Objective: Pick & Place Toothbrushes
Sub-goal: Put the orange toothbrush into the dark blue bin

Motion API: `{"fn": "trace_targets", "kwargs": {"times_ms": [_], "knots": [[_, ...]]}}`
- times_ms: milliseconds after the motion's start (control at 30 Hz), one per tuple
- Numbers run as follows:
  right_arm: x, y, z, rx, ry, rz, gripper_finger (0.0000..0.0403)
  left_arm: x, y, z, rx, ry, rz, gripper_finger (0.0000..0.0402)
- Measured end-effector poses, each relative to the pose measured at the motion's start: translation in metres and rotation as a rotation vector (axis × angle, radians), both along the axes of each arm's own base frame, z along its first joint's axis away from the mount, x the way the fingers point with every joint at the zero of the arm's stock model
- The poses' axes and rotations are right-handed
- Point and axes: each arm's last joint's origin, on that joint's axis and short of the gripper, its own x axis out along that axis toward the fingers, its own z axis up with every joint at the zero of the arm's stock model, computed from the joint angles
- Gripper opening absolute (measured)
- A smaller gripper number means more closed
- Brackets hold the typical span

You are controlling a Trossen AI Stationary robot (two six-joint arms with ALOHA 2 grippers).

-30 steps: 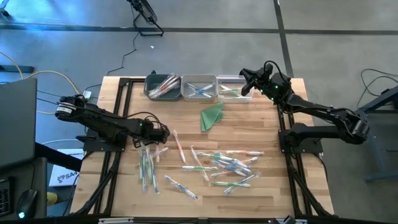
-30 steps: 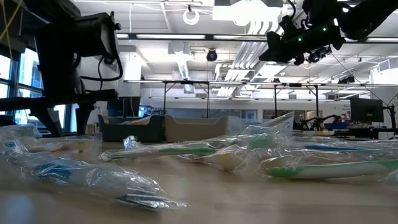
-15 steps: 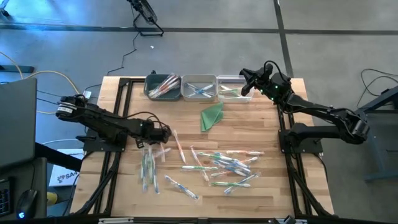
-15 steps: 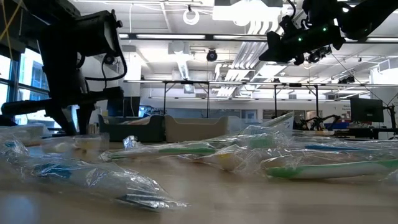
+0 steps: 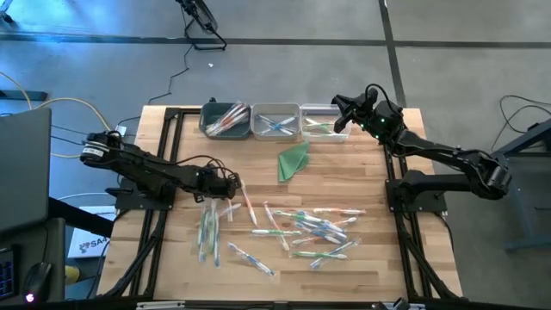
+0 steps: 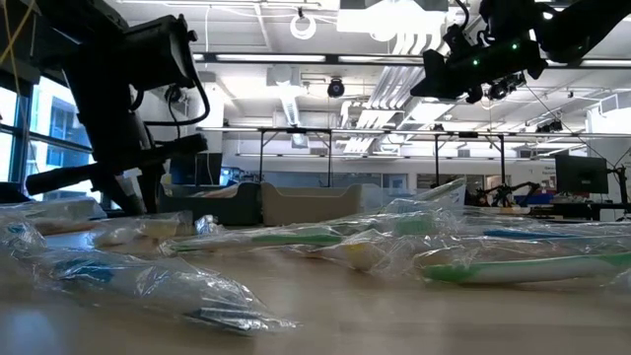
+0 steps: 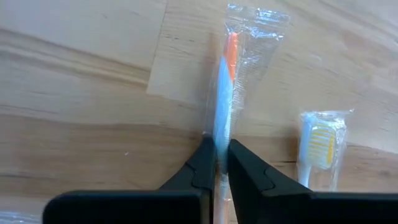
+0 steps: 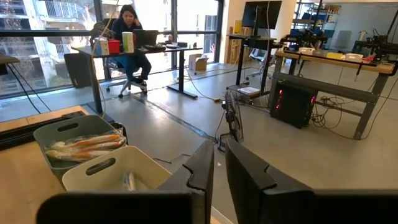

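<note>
Since your left gripper (image 7: pixel 216 163) is pinched tight on the orange toothbrush (image 7: pixel 222 99), lift it straight up slowly, while the right gripper (image 8: pixel 217 163) waits squeezed together over the bins (image 5: pixel 275 121).

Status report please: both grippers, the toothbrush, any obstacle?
Left gripper shut on orange-and-blue wrapped toothbrush, low on the table. Right gripper shut, empty, above the bins. Yellow-headed toothbrush beside, apart.

I count 3 bins (image 5: pixel 275 120) along the upper middle of the frame, 1 folded green cloth (image 5: pixel 294 161) below them, and roughly 20 wrapped toothbrushes (image 5: pixel 310 231) loose on my worktop (image 5: pixel 379 258). I have 2 arms; 1 person (image 8: pixel 129 25) sits upper left.
</note>
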Motion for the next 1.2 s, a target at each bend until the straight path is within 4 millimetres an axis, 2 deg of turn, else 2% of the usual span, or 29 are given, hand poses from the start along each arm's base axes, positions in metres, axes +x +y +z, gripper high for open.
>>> {"fn": "trace_targets", "kwargs": {"times_ms": [233,667,867,1200], "knots": [[0.0,0.0,0.0,0.0,0.0,0.0,0.0034,0.004,0.0,0.006,0.038,-0.006,-0.036,0.002],[0.0,0.0,0.0,0.0,0.0,0.0,0.0034,0.02,0.005,0.036,0.301,0.017,-0.096,0.0019],[0.0,0.0,0.0,0.0,0.0,0.001,0.0034,0.024,0.007,0.058,0.431,0.093,-0.129,0.0019],[0.0,0.0,0.0,0.0,0.0,0.0,0.0034,0.029,0.01,0.109,0.649,0.216,-0.163,0.0019]]}}
